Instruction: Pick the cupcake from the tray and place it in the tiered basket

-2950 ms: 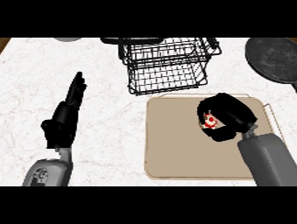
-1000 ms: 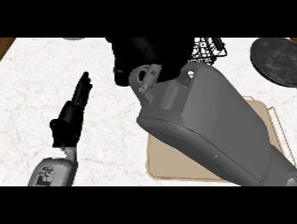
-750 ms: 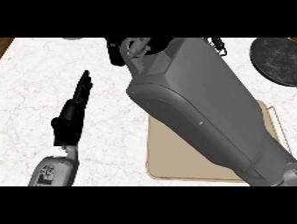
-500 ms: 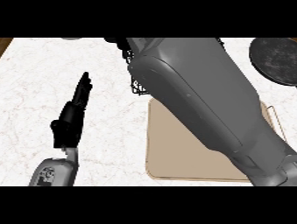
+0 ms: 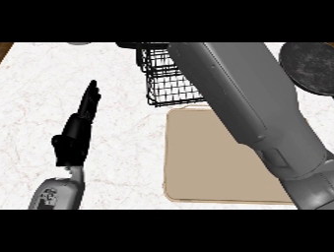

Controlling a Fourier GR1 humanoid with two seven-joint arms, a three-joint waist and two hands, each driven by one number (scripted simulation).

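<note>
The right forearm (image 5: pixel 250 108) reaches across the view from the lower right up to the tiered basket (image 5: pixel 166 83), and it covers most of that basket. The right hand itself does not show; it is beyond the top edge of the view or hidden behind the arm, so I cannot tell how its fingers stand or what they hold. The cupcake is not visible anywhere. It is not on the part of the tray (image 5: pixel 213 167) that I can see, so my judgement is that the hidden hand carries it to the basket (this is a guess from the arm's position, not something seen).

The step in hand seems to be the placing. To do it well, the hand should come down over an open tier and not over the wire rim, keep the cupcake upright, and let go only when its base rests on the wire floor. The forearm passes very near to the basket's right side, so it should leave the same way upward and not sideways, or else it could push the basket.

The black wire basket stands just behind the tray; its visible left part shows nothing inside. The beige tray shows only bare surface. A dark frying pan (image 5: pixel 316 66), to the right of the basket, has nothing in it.

The left hand (image 5: pixel 79 130) rests left of the tray with straight fingers, holding nothing.
</note>
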